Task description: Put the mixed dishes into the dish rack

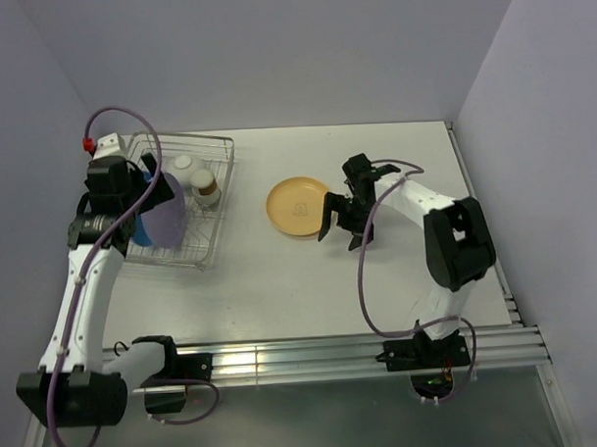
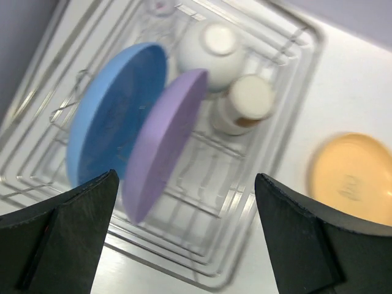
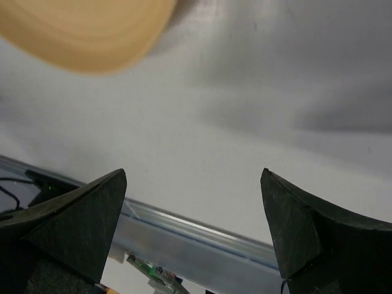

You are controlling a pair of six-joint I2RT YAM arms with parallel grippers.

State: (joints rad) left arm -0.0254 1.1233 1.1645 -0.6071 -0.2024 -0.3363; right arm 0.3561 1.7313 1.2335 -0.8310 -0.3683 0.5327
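Since the yellow-orange plate (image 1: 298, 207) lies flat on the bench (image 1: 271, 283), well apart from the dish rack (image 1: 222, 202) and to its right, it is judged to be the one dish not yet loaded. The blue plate (image 2: 113, 116) and the purple plate (image 2: 165, 141) are seen standing on edge side by side in the rack, with the white bowl (image 2: 211, 52) and the cream cup (image 2: 242, 107) beside them, apparently upside down; the small clear glass cannot be made out with certainty. The left tool (image 2: 185, 177) is held released above the rack, with nothing between its jaws. The right tool (image 1: 343, 232) is likewise released and empty, set just beside the near right rim of the yellow-orange plate. This plate is judged to be light, stiff and smooth, so little force is needed but slipping is to be expected. As it lies flat, hold is best taken at the raised rim nearest the right tool, one finger slid under the lip and the other pressed on the inner slope. A firm bite is advised, since a thin rim is easily twisted out when the plate is tipped upright.
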